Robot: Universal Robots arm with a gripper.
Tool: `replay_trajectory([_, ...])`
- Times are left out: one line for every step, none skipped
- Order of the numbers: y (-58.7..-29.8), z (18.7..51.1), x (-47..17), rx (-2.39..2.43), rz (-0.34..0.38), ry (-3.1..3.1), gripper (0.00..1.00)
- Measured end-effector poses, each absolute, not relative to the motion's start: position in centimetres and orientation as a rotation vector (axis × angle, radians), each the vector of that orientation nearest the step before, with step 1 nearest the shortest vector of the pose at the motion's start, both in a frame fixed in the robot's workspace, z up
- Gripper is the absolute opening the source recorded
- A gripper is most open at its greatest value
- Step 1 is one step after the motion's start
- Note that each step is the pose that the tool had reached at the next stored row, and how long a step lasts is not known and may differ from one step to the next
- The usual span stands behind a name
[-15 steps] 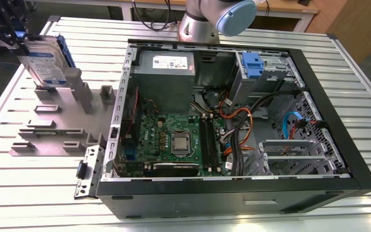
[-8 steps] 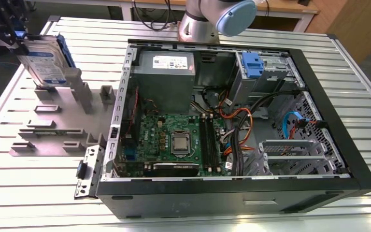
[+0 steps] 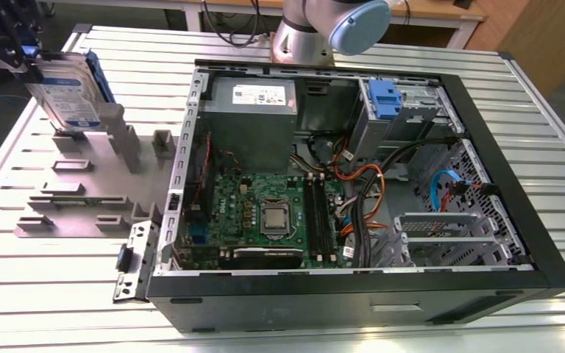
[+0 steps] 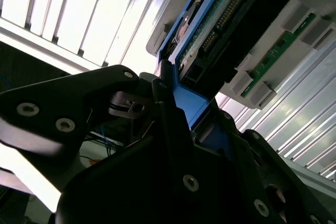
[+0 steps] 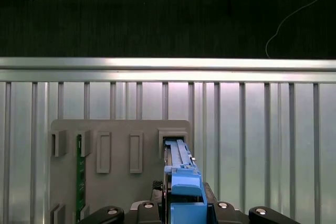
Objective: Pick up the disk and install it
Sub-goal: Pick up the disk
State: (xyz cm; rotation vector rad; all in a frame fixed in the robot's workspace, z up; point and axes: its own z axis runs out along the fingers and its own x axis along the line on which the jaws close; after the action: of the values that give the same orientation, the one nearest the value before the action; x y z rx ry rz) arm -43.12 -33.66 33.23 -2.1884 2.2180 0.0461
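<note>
The ribbed metal surface (image 3: 518,103) ran wide and bare along its near edge and at the exterior view's right. In the first wrist view its rail-like edge gave onto dark floor (image 5: 157,14) beyond. A wooden desk (image 3: 430,11) stood at the far side of the room.

The open computer case (image 3: 361,287) took up the middle and the exterior view's right. Its raised black walls ringed the motherboard (image 3: 263,213), a power supply (image 3: 253,103) and a blue caddy (image 3: 385,99) at the far side. The arm (image 3: 312,29) rose just behind the case's far wall.

The grey holder block (image 3: 76,198) lay flat at the exterior view's left, just beside the case, with open surface on its near side. A green circuit strip (image 5: 80,171) sat in one of its slots.

The disk (image 3: 67,95) stood upright on edge at the holder's far end, its lower edge at the mouth of a slot. I could not tell whether it had cleared that slot. Nothing stood over it but the gripper (image 3: 29,68).

In the second wrist view the black fingers (image 4: 164,85) were closed on either side of the disk's blue carrier, gripping it at its upper end.
</note>
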Motion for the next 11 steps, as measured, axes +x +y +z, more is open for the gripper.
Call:
replay_trajectory([-33.66,33.25,-43.12,-2.188,0.046,2.218,0.37])
replay_trajectory([-33.66,33.28,-43.12,-2.188,0.046,2.218,0.37])
replay_trajectory([-33.66,33.30,-43.12,-2.188,0.046,2.218,0.37])
replay_trajectory([-33.66,33.33,-43.12,-2.188,0.046,2.218,0.37])
replay_trajectory([-33.66,33.35,-43.12,-2.188,0.046,2.218,0.37])
replay_trajectory([-33.66,33.37,-43.12,-2.188,0.046,2.218,0.37])
replay_trajectory([-33.66,33.39,-43.12,-2.188,0.046,2.218,0.37])
replay_trajectory([-33.66,33.41,-43.12,-2.188,0.046,2.218,0.37])
replay_trajectory([-33.66,33.43,-43.12,-2.188,0.046,2.218,0.37])
replay_trajectory([-33.66,33.46,-43.12,-2.188,0.046,2.218,0.37])
replay_trajectory([-33.66,33.47,-43.12,-2.188,0.046,2.218,0.37])
